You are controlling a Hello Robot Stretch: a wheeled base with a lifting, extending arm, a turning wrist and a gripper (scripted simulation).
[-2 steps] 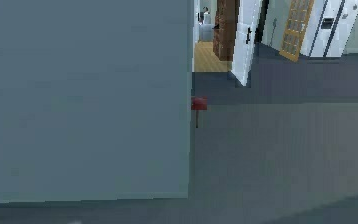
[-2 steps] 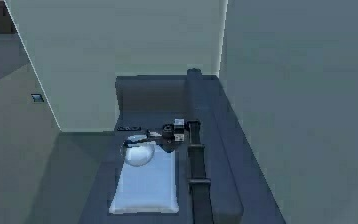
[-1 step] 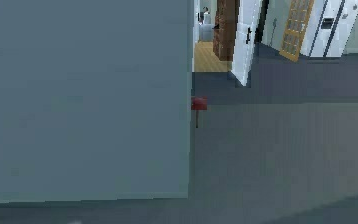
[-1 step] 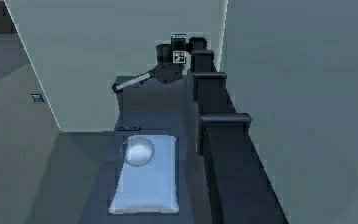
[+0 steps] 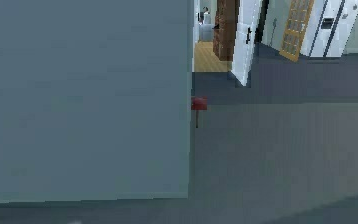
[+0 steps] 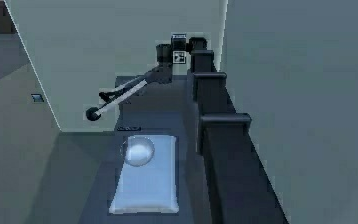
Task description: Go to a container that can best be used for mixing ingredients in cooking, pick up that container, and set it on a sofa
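Placement step, by my read: a clear round bowl lies on a pale blue cushion, and the cushion sits on a dark padded seat that I take for the sofa. That makes the task look near its end. To do this well, check that the bowl sits flat and low on the cushion. Soft padding lets a round thing tip or roll toward the cushion's edge. Any pull-away should go up first and then back along the arm's line, so the fingers do not sweep sideways across the bowl. The base should not turn until the arm is clear of the seat. The arm is a dark stepped bar running up from the bottom edge right of middle, reaching out along the grey wall. The white marker squares sit at its far end. From there the gripper slants down and toward the arm side view's left, and its thin fingers end near the seat's back edge, up-left of the bowl and apart from it. I can't tell the state of the jaws or whether they hold anything. In the forward view a blue-grey wall is close ahead, with a small red thing on a stem just past its corner.
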